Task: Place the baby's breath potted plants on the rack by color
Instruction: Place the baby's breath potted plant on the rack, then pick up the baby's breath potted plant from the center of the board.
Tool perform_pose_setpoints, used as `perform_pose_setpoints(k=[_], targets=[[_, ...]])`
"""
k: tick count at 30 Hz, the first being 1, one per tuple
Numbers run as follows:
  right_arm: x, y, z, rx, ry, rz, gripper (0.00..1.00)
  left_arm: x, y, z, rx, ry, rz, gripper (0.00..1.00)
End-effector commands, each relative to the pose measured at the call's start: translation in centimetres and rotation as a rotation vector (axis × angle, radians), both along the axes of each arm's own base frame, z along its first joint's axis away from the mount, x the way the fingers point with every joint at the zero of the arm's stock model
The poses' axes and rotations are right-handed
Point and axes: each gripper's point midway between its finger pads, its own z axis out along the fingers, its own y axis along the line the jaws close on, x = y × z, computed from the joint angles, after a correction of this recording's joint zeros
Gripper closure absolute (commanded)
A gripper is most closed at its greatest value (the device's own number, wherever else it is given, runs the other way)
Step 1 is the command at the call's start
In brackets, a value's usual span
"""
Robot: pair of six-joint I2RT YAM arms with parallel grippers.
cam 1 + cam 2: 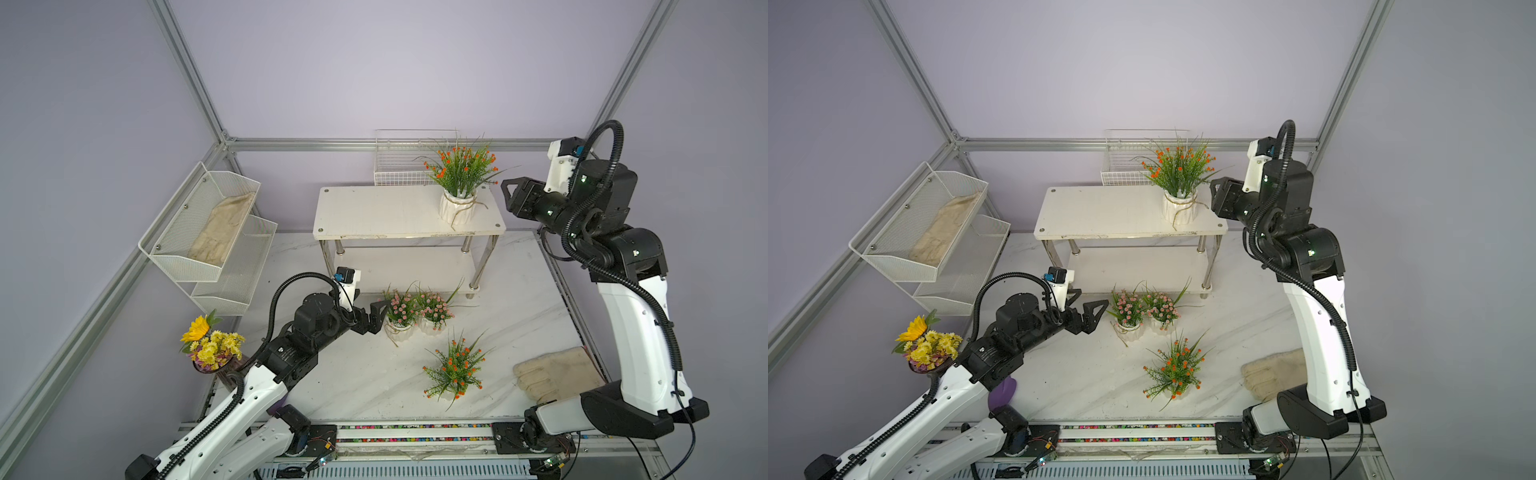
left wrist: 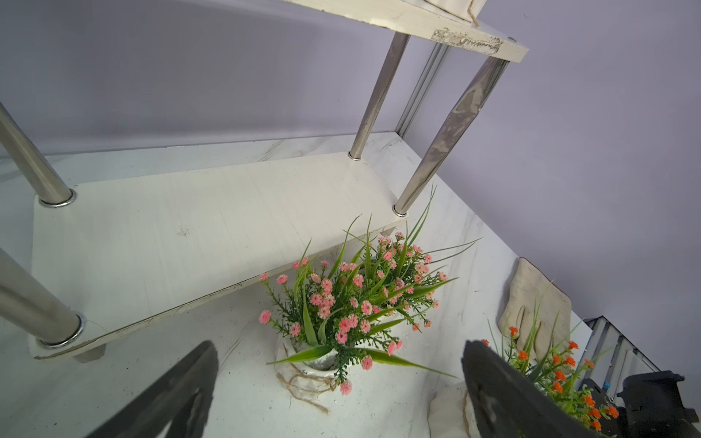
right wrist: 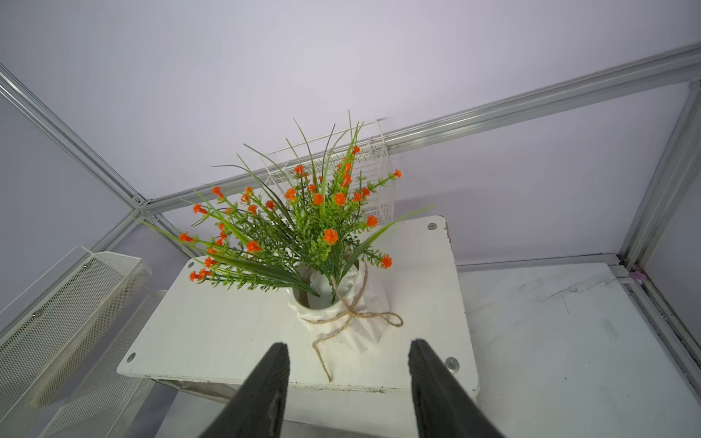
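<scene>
- I read the table as a clock in both top views, with 12 at the back wall. The rack (image 1: 374,212) (image 1: 1100,212) stands at 12 o'clock.
- One orange baby's breath plant (image 1: 461,174) (image 3: 303,227) stands upright on the top shelf, at the shelf's 3 o'clock end.
- The right gripper (image 1: 505,195) (image 3: 349,343) hangs just off that end at 3 o'clock. Its fingers are apart and hold nothing – the pot sits free just ahead of the tips, and only the twine tail trails toward them.
- The lower shelf (image 2: 170,235) carries no pot.
- Two pink plants – the near pink plant (image 1: 401,309) (image 2: 333,314) and the far pink plant (image 1: 434,307) (image 2: 402,265) – stand side by side on the table at the rack's 6 o'clock, with their sprays mingling.
- The left gripper (image 1: 1090,301) (image 2: 339,345) sits at 9 o'clock of the near pink plant, fingers spread wide and gripping nothing.
- The second orange plant (image 1: 455,368) (image 1: 1177,365) stands alone on the table at about 5 o'clock of the pink pair.
- A cream glove (image 1: 557,374) lies at 4 o'clock of the table.
- The sunflower bouquet (image 1: 212,343) is at 8 o'clock, and the mesh bins (image 1: 208,232) are at 10.
</scene>
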Motion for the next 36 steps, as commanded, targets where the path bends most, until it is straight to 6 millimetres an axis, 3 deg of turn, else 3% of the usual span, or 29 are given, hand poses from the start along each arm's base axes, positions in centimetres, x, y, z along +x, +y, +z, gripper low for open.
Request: perform_pose_setpoints(k=[1, 4, 10, 14, 18, 27, 36], targets=[[1.0, -0.3, -0.8, 0.002, -0.007, -0.027, 0.44, -0.1, -0.1, 4.7, -0.049, -0.112, -0.008, 0.00], [0.9, -0.8, -1.7, 0.000, 0.003, -0.052, 0.41, -0.5, -0.2, 4.9, -0.061, -0.118, -0.023, 0.00], [0.1, -1.3, -6.2, -0.007, 0.089, -0.075, 0.40, -2.0, -0.8, 4.2, -0.063, -0.130, -0.074, 0.00], [-2.0, -1.8, -8.4, -0.004, 0.138, -0.077, 0.40, -2.6, -0.6, 3.5, -0.069, -0.124, -0.073, 0.00], [-4.2, -1.7, -11.8, 0.003, 0.241, -0.048, 0.42, -3.0, -0.6, 3.1, -0.078, -0.113, -0.081, 0.00], [-7.8, -1.6, -20.3, 0.003, 0.477, -0.023, 0.50, -4.3, -2.2, 0.9, -0.067, -0.079, -0.144, 0.00], [-12.4, -3.2, -26.3, -0.014, 0.665, -0.079, 0.54, -6.0, -3.9, -1.4, -0.076, -0.078, -0.226, 0.00]])
